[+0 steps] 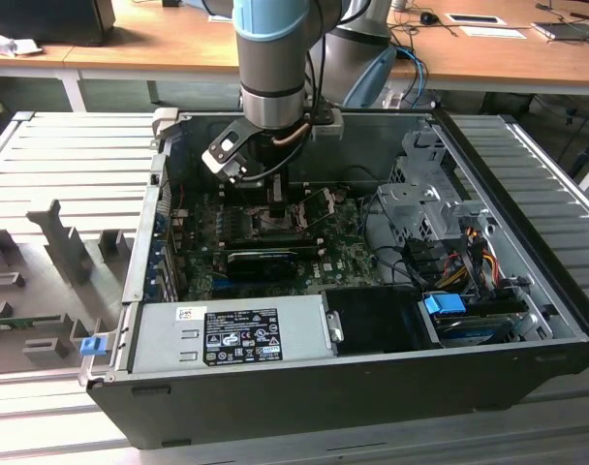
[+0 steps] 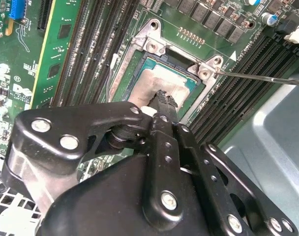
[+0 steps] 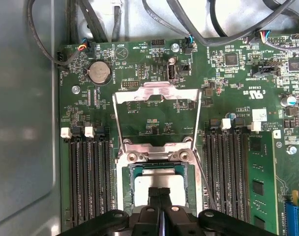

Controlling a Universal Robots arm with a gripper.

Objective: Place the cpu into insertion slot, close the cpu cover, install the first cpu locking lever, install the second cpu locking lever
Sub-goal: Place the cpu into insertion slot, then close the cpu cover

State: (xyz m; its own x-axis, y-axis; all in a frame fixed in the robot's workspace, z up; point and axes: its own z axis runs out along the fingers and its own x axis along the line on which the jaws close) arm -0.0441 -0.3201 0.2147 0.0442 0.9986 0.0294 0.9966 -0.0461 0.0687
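Note:
The cpu [image 3: 159,183] [image 2: 157,81] lies flat in the insertion slot [image 3: 131,183], its dull grey top face up. My gripper [image 3: 159,194] [image 2: 164,98] is shut, and its two black fingertips rest together on the chip's top face with nothing between them. The cpu cover [image 3: 157,92] is swung open away from the socket, and the green board shows through its window. One thin wire locking lever [image 2: 257,77] [image 3: 206,177] sticks out unlatched beside the socket. In the exterior view the gripper [image 1: 275,208] reaches down into the open computer case.
Rows of black memory slots [image 3: 90,177] [image 3: 228,177] flank the socket. A long black card [image 1: 261,262] lies just in front of it. A grey power supply [image 1: 227,334], a metal drive cage [image 1: 425,203] and loose cables [image 1: 459,262] crowd the case.

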